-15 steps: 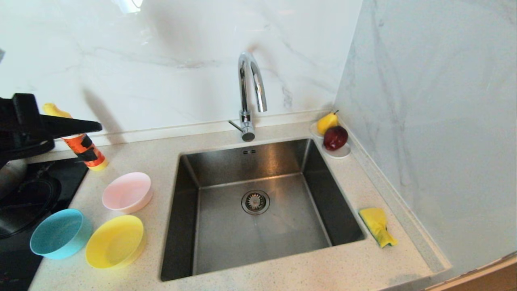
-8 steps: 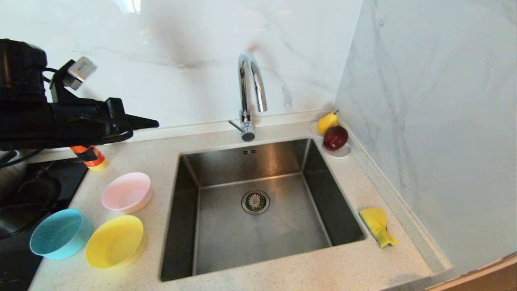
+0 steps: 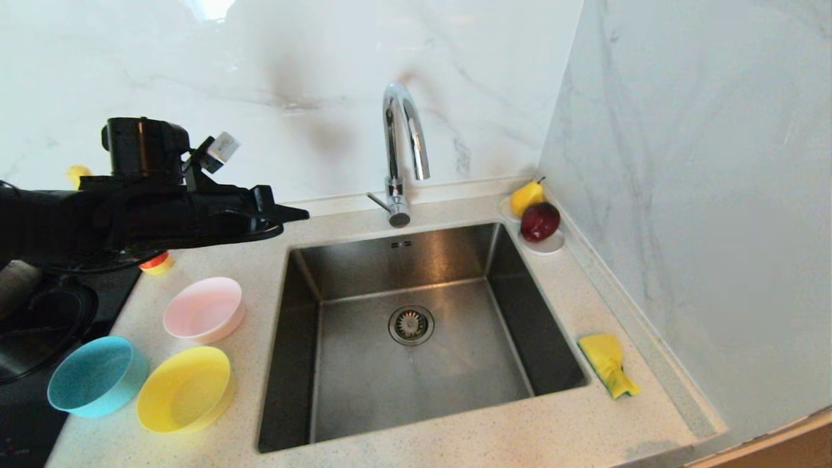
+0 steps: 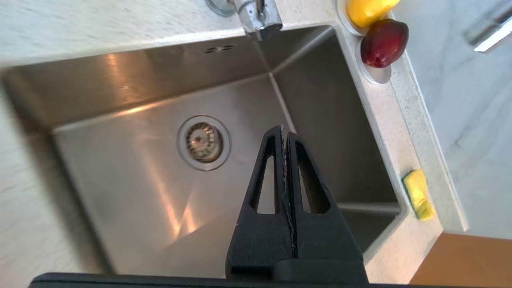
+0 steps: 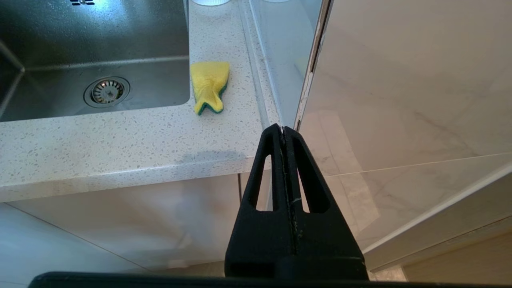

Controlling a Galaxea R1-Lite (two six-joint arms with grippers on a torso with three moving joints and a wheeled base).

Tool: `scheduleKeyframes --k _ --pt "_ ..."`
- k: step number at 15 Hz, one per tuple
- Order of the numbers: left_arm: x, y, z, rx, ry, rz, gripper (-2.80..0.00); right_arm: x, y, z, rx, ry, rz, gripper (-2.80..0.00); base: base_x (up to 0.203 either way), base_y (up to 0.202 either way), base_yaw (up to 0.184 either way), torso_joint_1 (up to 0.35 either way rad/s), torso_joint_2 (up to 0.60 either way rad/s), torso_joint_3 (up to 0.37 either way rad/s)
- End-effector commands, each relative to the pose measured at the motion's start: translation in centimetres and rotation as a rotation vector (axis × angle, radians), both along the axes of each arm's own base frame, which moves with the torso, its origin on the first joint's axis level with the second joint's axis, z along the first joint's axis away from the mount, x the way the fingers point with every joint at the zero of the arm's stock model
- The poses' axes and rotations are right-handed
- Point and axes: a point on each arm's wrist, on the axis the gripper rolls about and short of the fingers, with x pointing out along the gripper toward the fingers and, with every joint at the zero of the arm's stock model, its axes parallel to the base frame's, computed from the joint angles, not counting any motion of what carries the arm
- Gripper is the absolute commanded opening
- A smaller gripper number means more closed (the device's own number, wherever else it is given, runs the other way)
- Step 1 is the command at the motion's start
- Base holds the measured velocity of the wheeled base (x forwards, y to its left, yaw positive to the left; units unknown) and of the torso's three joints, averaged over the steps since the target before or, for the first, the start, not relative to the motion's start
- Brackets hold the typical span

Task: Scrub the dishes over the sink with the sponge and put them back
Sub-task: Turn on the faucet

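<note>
**Sink counter: left arm raised, all dishes on the worktop**

Nearest, below the counter's front edge: right gripper, parked, fingers pressed flat together and empty, in front of the cabinet face at the corner where the worktop meets the side wall.

Front left of the worktop: yellow bowl and light blue bowl, just beside each other, both upright, the blue one at the border of a black hob.

Behind the yellow bowl: pink bowl, upright, near the sink's left rim.

Centre: the sink — square steel basin, with a round drain strainer in the floor.

Right of the sink, on the narrow strip of worktop beside the wall: the sponge, yellow side up, green layer showing at its edge in the right wrist view, touched by neither gripper.

Above the back-left worktop: left gripper, held level, fingers shut with nothing between them, tip pointing toward the tap — clear of the bowls below. Behind the arm, partly hidden, an orange bottle.

Back right corner: two small white saucers, one under a yellow pear and one under a dark red fruit, the fruits, touching.
</note>
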Motion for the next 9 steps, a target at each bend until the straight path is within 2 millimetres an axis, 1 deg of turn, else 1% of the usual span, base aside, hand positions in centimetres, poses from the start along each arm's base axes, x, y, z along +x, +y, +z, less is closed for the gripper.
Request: scheduleKeyframes --k 1,3,7,9 --pt "2.1 -1.0 -2.6 -0.010 0.036 -0.019 -2.80 0.0 0.0 0.0 -0.001 -0.001 0.000 -2.80 0.000 0.000 0.000 0.000 0.00 0.000" --pt "3.2 -1.3 -3.5 -0.031 0.020 -0.018 -2.80 0.0 0.0 0.0 -0.001 -0.001 0.001 -2.80 0.000 0.000 0.000 0.000 0.00 0.000" --pt "4.6 -2.3 -3.3 -0.074 -0.038 -0.015 -2.80 0.0 0.0 0.0 0.001 -0.001 0.001 -2.80 0.000 0.000 0.000 0.000 0.00 0.000" --pt "5.3 -3.3 -3.6 -0.067 -0.043 0.004 -2.80 0.0 0.0 0.0 0.001 -0.001 0.001 -2.80 0.000 0.000 0.000 0.000 0.00 0.000"
